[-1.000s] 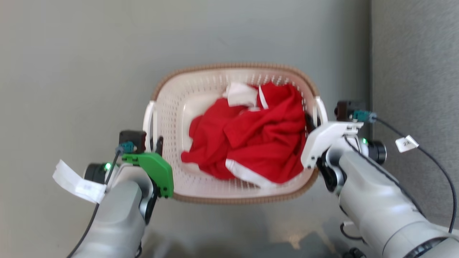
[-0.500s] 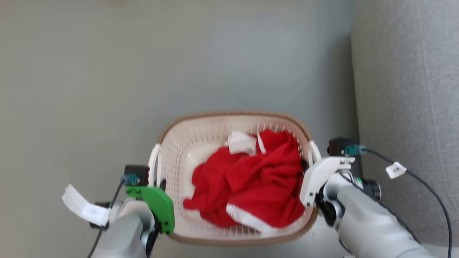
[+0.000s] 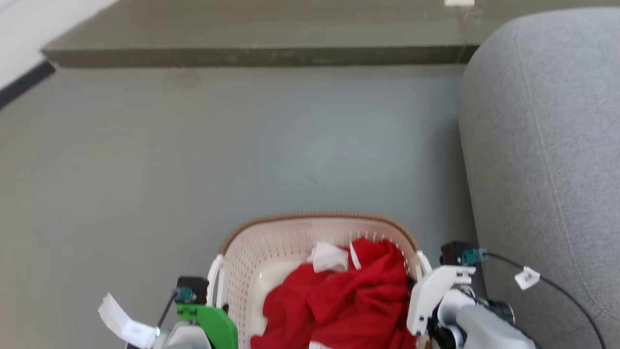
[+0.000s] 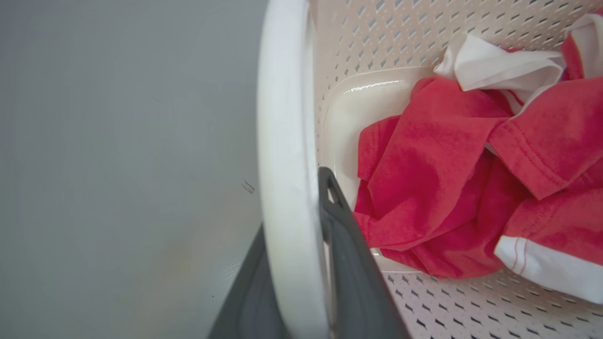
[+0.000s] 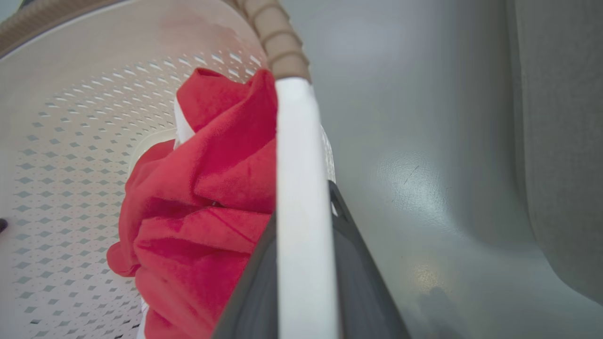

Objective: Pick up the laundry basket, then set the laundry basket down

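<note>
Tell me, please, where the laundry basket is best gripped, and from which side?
By its two white side handles: the left handle from the left, the right handle from the right. Each is a slim bar standing off the laundry basket, so two fingers straddle it.
</note>
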`<state>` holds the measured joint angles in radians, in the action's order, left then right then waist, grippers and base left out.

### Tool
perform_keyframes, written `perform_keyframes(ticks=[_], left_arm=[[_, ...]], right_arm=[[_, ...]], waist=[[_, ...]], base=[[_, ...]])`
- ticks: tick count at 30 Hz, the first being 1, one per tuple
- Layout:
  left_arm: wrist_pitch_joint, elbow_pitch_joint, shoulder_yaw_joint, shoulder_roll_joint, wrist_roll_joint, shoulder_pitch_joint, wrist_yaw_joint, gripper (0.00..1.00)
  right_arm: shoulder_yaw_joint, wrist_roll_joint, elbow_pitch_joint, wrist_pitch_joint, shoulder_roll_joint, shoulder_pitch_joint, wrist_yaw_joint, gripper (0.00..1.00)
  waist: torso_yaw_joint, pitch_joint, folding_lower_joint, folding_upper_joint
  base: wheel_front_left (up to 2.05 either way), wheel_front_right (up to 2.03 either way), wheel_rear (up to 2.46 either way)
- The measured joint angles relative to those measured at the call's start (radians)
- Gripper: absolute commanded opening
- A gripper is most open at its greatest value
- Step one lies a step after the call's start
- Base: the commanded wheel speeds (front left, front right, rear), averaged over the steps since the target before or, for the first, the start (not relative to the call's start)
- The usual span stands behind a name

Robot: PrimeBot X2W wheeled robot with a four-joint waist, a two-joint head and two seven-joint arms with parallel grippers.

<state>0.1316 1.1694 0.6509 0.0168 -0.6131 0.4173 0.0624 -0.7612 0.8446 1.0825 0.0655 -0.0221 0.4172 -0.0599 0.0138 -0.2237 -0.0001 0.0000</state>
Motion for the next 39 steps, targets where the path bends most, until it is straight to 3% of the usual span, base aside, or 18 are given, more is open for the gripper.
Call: perform_keyframes(ticks=[15,39], left_arm=[[-0.016,-0.009,0.035,-0.002,-0.035,-0.058,-0.004,0.00],[-0.026,-0.029,0.071,-0.009,-0.062,-0.070,-0.036,0.00]], right_arm=[[-0.057,0.044,-0.011,-0.006,-0.002,-0.068,-0.005,0.00],[-0.119,0.111,-0.019,-0.014,-0.008,-0.067,-0.039,0.00]], waist=[[0.000,0.148,0.0000,0.0000],[-0.006,0.153,0.0000,0.0000]], base=[[0.00,0.00,0.00],[0.00,0.00,0.00]])
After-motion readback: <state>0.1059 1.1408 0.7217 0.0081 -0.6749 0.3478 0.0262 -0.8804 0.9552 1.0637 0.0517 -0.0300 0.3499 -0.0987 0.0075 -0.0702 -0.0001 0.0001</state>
